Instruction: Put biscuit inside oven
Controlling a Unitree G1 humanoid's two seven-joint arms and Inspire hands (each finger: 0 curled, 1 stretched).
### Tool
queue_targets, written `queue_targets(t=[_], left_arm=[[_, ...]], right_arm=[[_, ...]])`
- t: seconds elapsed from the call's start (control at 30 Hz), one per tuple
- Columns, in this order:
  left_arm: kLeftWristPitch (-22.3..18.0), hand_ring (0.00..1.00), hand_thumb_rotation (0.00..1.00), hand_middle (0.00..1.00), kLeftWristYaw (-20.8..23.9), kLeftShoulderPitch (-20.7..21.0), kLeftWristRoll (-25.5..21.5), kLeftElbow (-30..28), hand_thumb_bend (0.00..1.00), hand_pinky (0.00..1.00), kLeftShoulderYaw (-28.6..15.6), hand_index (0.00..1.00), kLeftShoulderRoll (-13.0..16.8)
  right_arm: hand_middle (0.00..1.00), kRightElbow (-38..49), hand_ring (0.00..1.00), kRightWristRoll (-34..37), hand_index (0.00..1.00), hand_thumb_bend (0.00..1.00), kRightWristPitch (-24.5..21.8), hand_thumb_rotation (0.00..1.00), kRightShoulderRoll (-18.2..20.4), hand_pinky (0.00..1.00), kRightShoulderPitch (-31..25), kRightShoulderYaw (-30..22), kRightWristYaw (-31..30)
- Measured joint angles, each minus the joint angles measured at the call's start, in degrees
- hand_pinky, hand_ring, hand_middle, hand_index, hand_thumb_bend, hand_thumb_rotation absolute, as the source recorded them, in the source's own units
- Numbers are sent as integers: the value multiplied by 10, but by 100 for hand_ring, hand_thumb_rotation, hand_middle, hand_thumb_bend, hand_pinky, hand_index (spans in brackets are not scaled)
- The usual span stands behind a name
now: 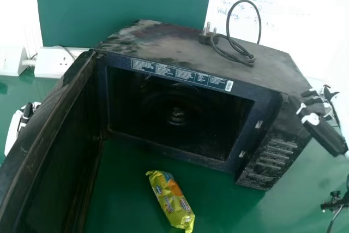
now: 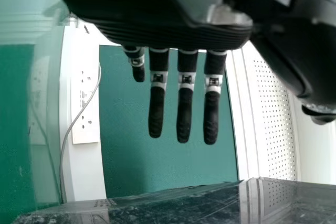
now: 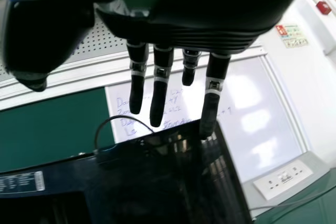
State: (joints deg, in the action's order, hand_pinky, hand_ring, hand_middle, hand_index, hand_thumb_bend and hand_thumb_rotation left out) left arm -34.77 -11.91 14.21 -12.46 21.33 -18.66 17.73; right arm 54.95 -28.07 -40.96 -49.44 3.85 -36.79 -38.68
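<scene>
Biscuit packet in a shiny yellow-green wrapper (image 1: 171,201) lies on the green surface (image 1: 128,189), just on the near side of the black box-shaped microwave oven (image 1: 163,31), slanting, its near end toward the right. Oven's dark, framed door (image 1: 49,151) stands wide open at left; the dark cavity (image 1: 191,110) faces the packet.

My left hand (image 1: 26,114) is at the far left, beyond the door; its fingers (image 2: 185,108) are straight, apart and empty. My right hand (image 1: 324,133) is by the oven's right side; its fingers (image 3: 160,98) are likewise extended, spaced and empty.

Step in hand, as I judge it: approach for the pick-up, door opening done. Next move: I should bring the right hand round the oven's near right corner, low over the packet, and close lightly across its middle. The right side looks the freer route; the door would obstruct my left.
</scene>
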Motion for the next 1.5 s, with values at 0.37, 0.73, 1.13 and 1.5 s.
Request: queue_targets(t=[0.37, 0.73, 1.13, 1.5], left_arm=[[0, 53, 7, 57, 0, 0, 0, -3, 51, 50, 0, 49, 0], [0, 53, 6, 57, 0, 0, 0, -4, 51, 50, 0, 49, 0], [-1, 54, 6, 57, 0, 0, 1, -3, 51, 50, 0, 49, -1], [-3, 54, 6, 57, 0, 0, 2, -3, 51, 50, 0, 49, -1]], right_arm=[[78, -15, 72, 84, 80, 89, 30, 40, -19, 55, -12, -58, -52], [81, -28, 67, 198, 83, 86, 101, 41, -19, 43, -21, -55, -60], [61, -53, 49, 183, 75, 100, 256, 74, -60, 40, -48, -5, -72], [80, -77, 66, 264, 92, 100, 235, 63, -62, 35, -33, 38, -89]])
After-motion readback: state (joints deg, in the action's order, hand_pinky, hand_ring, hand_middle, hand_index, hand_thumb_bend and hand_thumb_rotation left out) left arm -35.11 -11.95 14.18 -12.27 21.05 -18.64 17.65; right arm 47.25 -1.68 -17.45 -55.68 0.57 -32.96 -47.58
